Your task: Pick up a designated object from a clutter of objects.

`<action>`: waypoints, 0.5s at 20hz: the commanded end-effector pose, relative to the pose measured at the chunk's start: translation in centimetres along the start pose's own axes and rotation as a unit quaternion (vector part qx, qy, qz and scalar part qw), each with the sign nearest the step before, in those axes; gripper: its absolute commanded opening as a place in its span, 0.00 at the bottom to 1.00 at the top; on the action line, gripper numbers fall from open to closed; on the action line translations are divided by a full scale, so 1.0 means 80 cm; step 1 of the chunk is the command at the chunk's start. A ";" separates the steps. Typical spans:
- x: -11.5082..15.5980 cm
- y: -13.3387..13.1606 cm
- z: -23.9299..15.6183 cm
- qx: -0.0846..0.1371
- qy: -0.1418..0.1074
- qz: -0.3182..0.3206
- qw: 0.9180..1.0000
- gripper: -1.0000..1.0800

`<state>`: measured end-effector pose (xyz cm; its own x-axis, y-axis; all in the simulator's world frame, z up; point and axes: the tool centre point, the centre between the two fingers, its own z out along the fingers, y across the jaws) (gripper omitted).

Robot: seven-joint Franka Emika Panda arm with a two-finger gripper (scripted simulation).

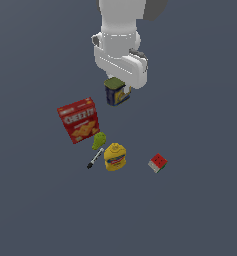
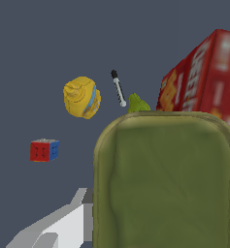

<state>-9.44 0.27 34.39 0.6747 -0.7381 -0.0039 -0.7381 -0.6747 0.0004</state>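
— Six things in the exterior view. Where is the tin can (image 1: 117,92)?

— Directly under the gripper (image 1: 121,86), toward the far side of the grey floor (image 1: 200,210), well apart from the rest. Its olive top and blue-and-yellow side show below the white wrist; whether it is off the floor I cannot tell. The Cheez-It box (image 1: 79,120) lies nearer, then the green fruit (image 1: 99,140), the black marker (image 1: 95,158) and the mustard bottle (image 1: 115,156) bunched close; the cube (image 1: 158,163) sits apart on that view's right.

— And the wrist view?

— The can's top (image 2: 167,181) fills its lower right — a matte, rounded rectangle with a raised rim. One pale finger (image 2: 63,225) lies alongside its edge; the other is hidden, so I cannot tell whether the fingers are clamped or merely straddling.

— How to do it well?

— My judgement: squeeze the flat long sides, not the rounded corners; smooth metal slips. Lift straight — nothing crowds it.
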 end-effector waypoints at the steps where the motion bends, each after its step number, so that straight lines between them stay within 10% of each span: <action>1: 0.009 0.004 -0.031 0.001 0.001 0.000 1.000 0.00; 10: 0.032 0.012 -0.105 0.000 0.002 0.000 1.000 0.00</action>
<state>-8.57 -2.03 41.84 0.6740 -0.7387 -0.0025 -0.7387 -0.6740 0.0015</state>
